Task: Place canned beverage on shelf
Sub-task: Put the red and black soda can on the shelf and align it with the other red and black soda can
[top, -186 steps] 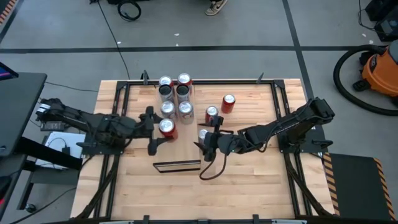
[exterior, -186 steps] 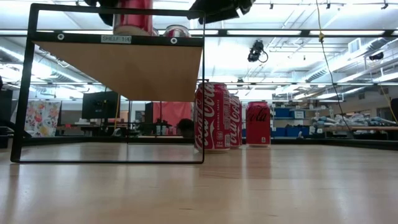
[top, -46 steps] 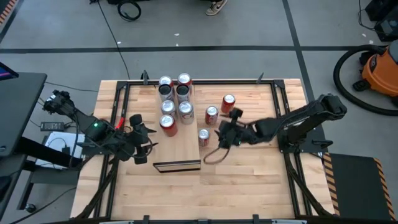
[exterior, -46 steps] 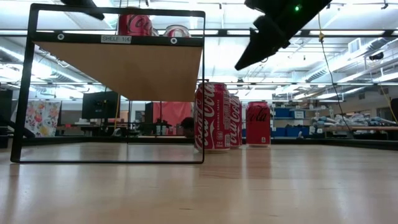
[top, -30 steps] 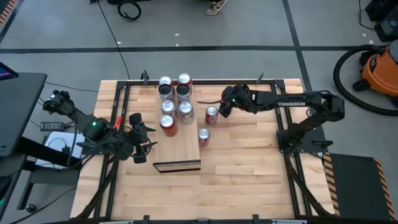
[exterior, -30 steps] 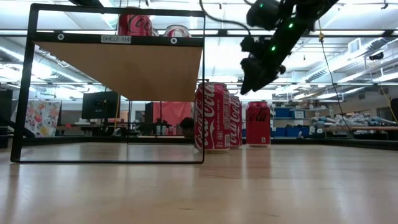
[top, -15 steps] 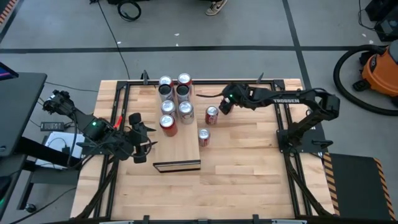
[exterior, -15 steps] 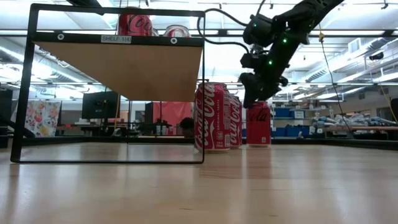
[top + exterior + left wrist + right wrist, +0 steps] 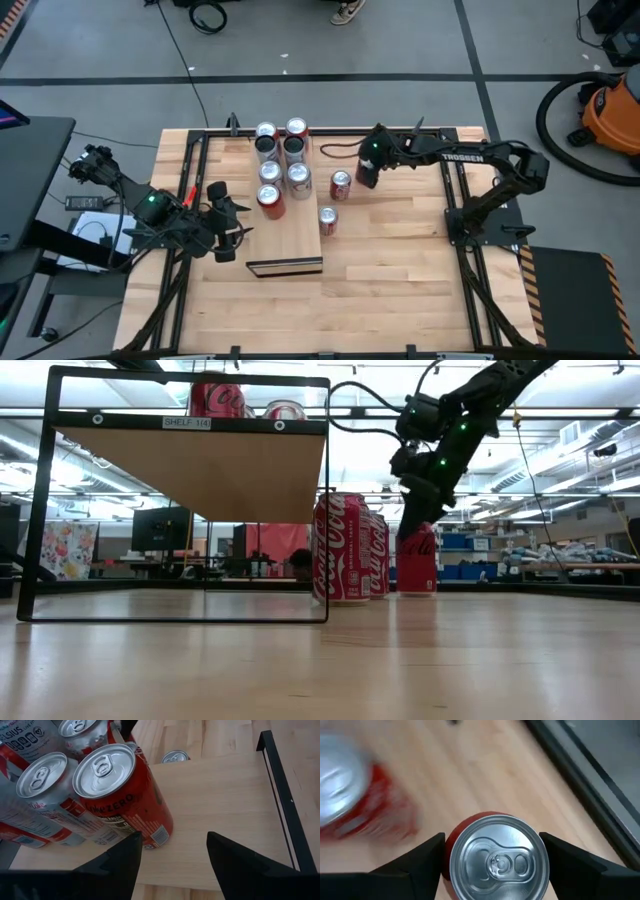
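The shelf (image 9: pixel 295 240) is a pale wood board in a black frame, and several cans stand on its far half. A red can (image 9: pixel 495 862) stands upright on the table right of the shelf, near the far edge. My right gripper (image 9: pixel 367 172) is over it, pointing down and open, one finger on each side of the can's top (image 9: pixel 415 538). My left gripper (image 9: pixel 232 220) is open and empty at the shelf's left edge. In the left wrist view it faces a Coke Zero can (image 9: pixel 122 790) that stands on the shelf. My right gripper comes at the red can from above, with its fingers (image 9: pixel 427 857) on either side of the can's rim (image 9: pixel 540 845). I cannot tell whether they touch it. The can stands upright on the table.
Two more cans stand on the table beside the shelf's right edge, one farther back (image 9: pixel 341 184) and one nearer (image 9: pixel 327 220). The near half of the shelf top and the table's near half are bare wood. A black frame (image 9: pixel 440 135) runs around the table.
My right gripper has come down over the far red can, which has stayed in place.
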You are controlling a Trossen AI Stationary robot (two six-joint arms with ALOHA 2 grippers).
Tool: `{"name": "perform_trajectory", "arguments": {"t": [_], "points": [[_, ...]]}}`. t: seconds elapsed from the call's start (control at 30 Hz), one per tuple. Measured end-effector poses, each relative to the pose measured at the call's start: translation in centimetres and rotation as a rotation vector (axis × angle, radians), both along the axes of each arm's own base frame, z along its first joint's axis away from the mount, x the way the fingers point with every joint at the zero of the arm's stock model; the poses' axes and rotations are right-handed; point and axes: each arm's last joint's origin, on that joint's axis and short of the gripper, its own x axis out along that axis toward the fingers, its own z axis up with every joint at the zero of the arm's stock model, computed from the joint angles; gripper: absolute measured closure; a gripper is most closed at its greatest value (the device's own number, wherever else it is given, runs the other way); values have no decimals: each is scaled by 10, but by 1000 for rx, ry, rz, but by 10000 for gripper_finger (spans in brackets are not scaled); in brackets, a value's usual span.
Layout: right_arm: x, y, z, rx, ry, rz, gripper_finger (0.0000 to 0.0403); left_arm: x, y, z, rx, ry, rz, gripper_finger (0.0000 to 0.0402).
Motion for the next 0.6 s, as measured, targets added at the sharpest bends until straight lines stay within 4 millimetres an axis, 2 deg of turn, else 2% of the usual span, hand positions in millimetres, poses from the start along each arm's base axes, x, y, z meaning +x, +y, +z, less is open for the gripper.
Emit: {"name": "perform_trajectory", "arguments": {"t": [0.13,0.27,0.43,0.6], "points": [[-1,13,3,32,27,244,95,0,0,0,0,0,0,168],[-4,35,8,52,38,453,91,0,0,0,0,0,0,168],[-4,65,20,-13,44,647,91,0,0,0,0,0,0,168],[3,93,22,-42,21,774,90,0,0,0,0,0,0,168]]}}
